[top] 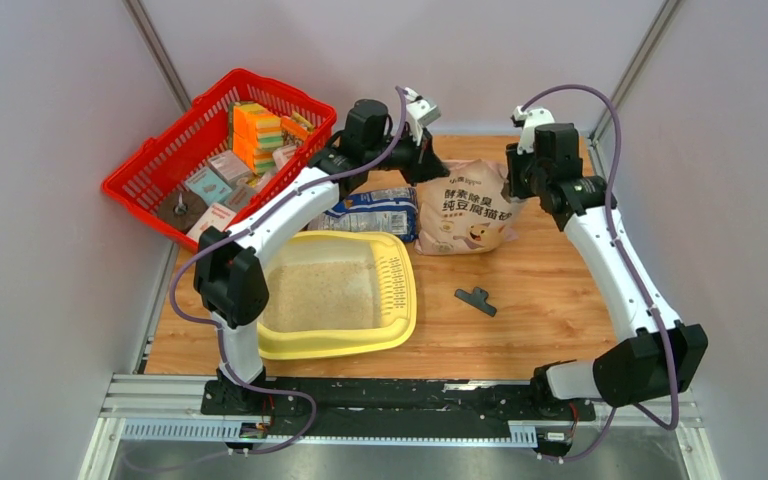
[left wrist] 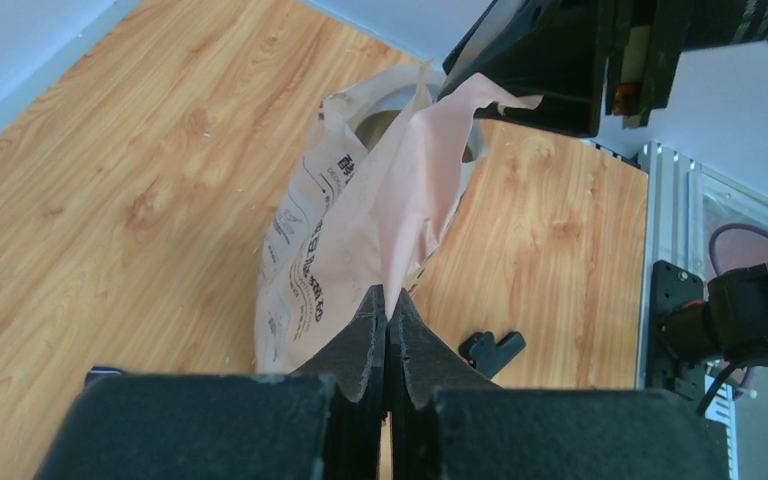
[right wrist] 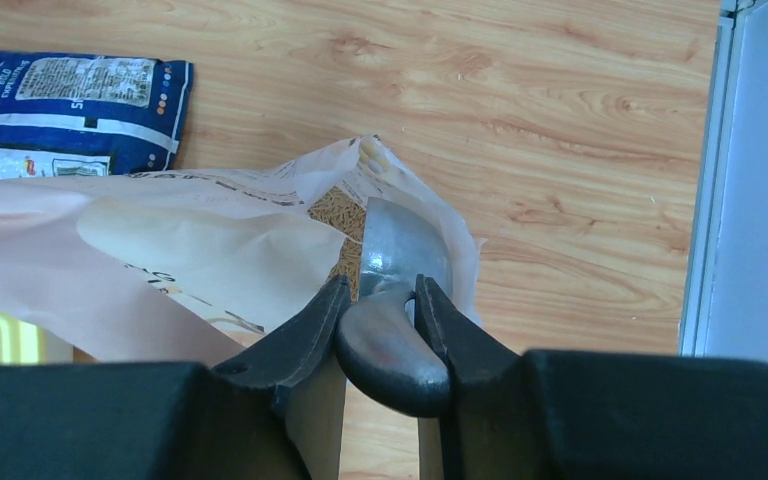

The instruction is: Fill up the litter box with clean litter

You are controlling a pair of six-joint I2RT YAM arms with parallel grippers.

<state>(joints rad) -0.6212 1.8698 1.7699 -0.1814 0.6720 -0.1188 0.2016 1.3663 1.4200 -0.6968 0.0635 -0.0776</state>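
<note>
The pale-yellow litter box (top: 406,318) lies at the front left with beige litter (top: 320,292) covering its floor. The tan litter bag (top: 465,208) stands behind it, top open. My left gripper (top: 430,168) is shut on the bag's upper paper edge; the left wrist view shows its jaws (left wrist: 388,297) pinching the bag (left wrist: 330,230). My right gripper (top: 515,183) is shut on the handle of a grey metal scoop (right wrist: 392,345); its jaws (right wrist: 382,290) grip the handle and the scoop's bowl (right wrist: 407,248) sits in the bag's mouth among brownish granules (right wrist: 338,212).
A red mesh basket (top: 165,165) with boxes and sponges stands at the back left. A blue-and-white printed bag (top: 375,212) lies between litter box and tan bag, and shows in the right wrist view (right wrist: 70,100). A black clip (top: 475,299) lies on the wood right of the tray.
</note>
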